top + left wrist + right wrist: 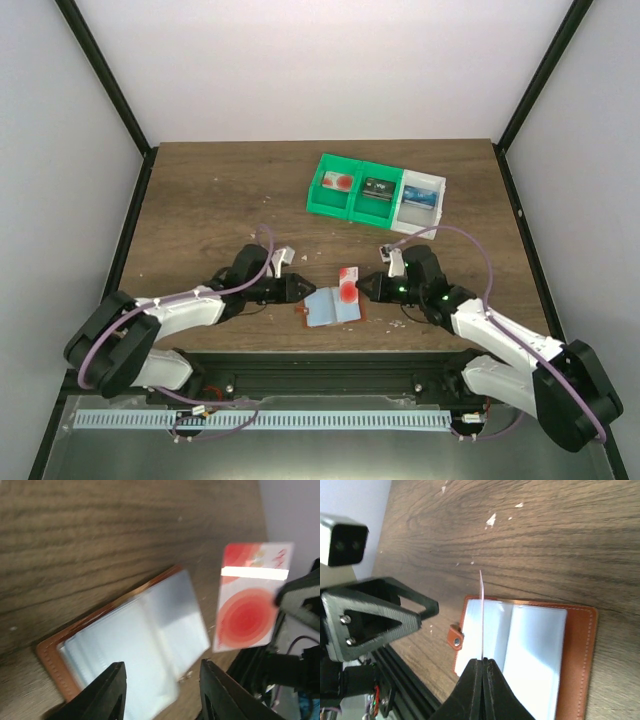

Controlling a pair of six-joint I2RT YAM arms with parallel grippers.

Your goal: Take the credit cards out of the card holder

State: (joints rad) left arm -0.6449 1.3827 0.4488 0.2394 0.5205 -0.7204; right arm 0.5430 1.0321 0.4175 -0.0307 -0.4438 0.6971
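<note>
The card holder (322, 311) lies open on the table, brown leather with pale grey-blue pockets up; it also shows in the left wrist view (135, 640) and the right wrist view (540, 645). My right gripper (365, 288) is shut on the white card with the red round mark (348, 287) and holds it upright just above the holder's right half. That card shows apart from the pockets in the left wrist view (250, 605) and edge-on in the right wrist view (481, 615). My left gripper (303, 288) is open and empty over the holder's left edge (162, 680). No blue card shows in the holder.
Two joined green bins (345, 188) and a white bin (420, 198) stand at the back right, each with a card-like item inside. Small pale crumbs lie scattered on the wooden table (200, 200). Dark frame posts stand at both table sides.
</note>
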